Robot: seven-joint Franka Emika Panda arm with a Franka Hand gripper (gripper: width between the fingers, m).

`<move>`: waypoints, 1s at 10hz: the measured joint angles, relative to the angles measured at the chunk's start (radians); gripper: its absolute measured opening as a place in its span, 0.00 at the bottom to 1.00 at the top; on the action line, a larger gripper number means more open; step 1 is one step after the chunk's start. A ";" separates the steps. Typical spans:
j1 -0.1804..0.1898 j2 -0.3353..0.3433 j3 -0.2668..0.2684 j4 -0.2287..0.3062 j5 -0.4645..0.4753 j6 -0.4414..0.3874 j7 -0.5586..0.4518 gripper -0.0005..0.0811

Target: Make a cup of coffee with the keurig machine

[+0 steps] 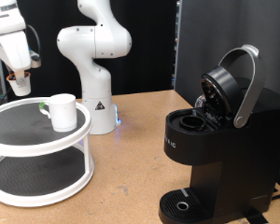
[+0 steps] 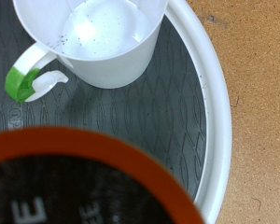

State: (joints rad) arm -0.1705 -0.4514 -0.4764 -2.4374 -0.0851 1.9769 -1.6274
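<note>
Gripper [image 1: 20, 86] hangs at the exterior view's far left, just above the rim of the white two-tier round stand [image 1: 47, 142]; it grips the orange-rimmed round object [image 2: 93, 182] filling the wrist view's foreground. The white ceramic mug [image 1: 63, 110] with a green patch on its handle sits upright on the stand's dark top shelf, near the gripper. The black boxy Keurig machine [image 1: 210, 149] stands well apart at right, its silver-handled lid raised, pod chamber contents unclear.
</note>
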 joint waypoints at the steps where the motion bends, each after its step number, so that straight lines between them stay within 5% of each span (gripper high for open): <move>1: 0.000 0.000 0.000 -0.007 0.022 0.003 0.014 0.54; 5: 0.050 -0.013 0.055 -0.020 0.294 0.051 0.198 0.54; 8: 0.065 -0.019 0.135 -0.029 0.354 0.132 0.364 0.54; 10: 0.069 -0.018 0.136 -0.033 0.399 0.139 0.383 0.54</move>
State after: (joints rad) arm -0.1018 -0.4690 -0.3401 -2.4706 0.3141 2.1157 -1.2447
